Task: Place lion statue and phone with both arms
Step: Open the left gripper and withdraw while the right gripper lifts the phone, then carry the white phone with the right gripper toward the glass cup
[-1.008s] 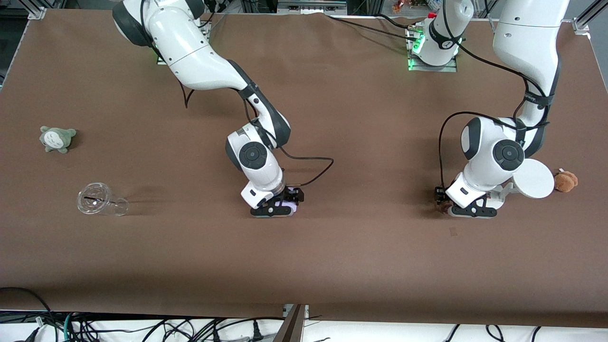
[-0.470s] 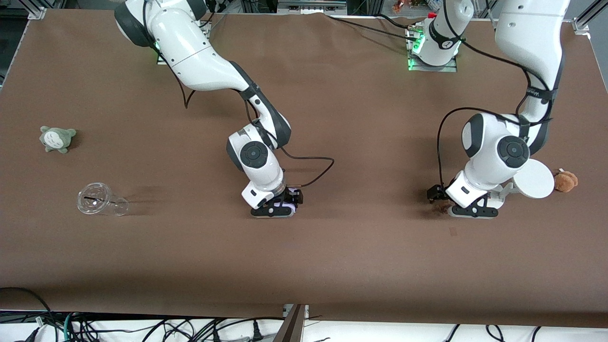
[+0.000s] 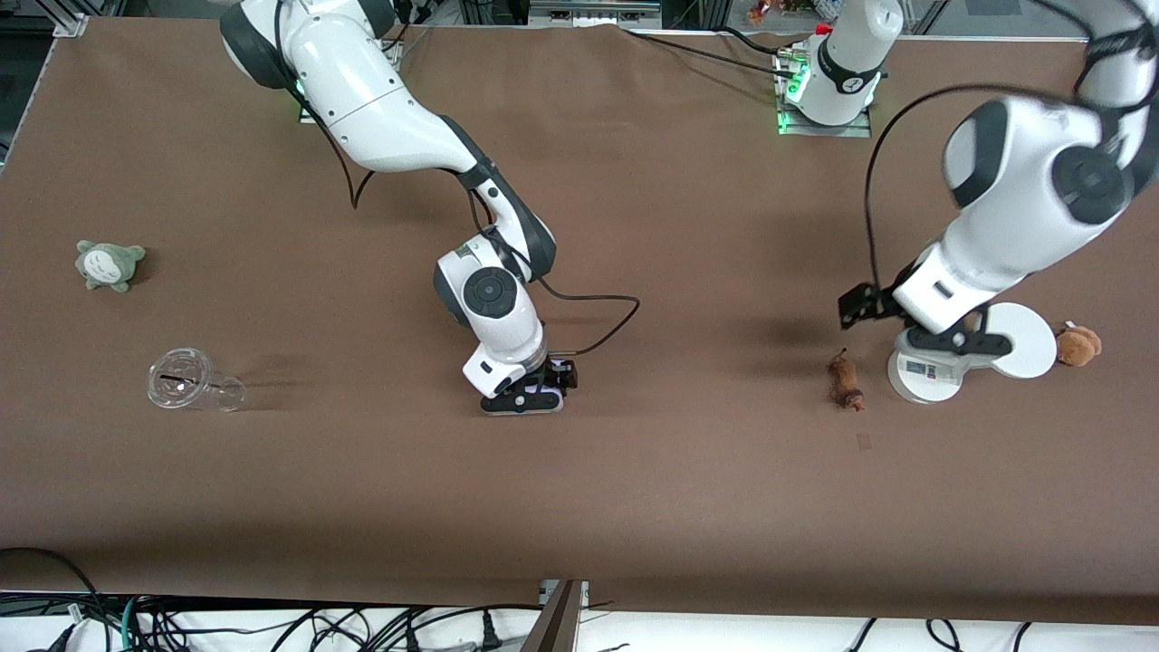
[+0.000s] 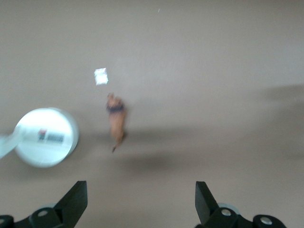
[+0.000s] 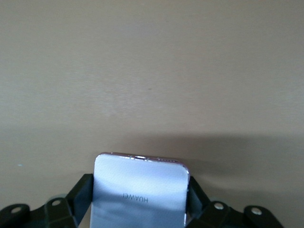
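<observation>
The lion statue, small and orange-brown, lies on the brown table beside the white stand's base. It also shows in the left wrist view. My left gripper is open and empty, raised over the stand; in its own view the fingers stand wide apart. My right gripper is low at the table's middle, shut on the pale lavender phone, which lies flat between its fingers. In the front view the phone is mostly hidden under the hand.
A white stand with a round disc and a brown plush are at the left arm's end. A grey-green plush and a tipped clear cup lie at the right arm's end.
My left gripper has let go of the lion statue, opened and risen away from it toward its base. The statue now lies uncovered on the table. My right gripper has barely moved.
</observation>
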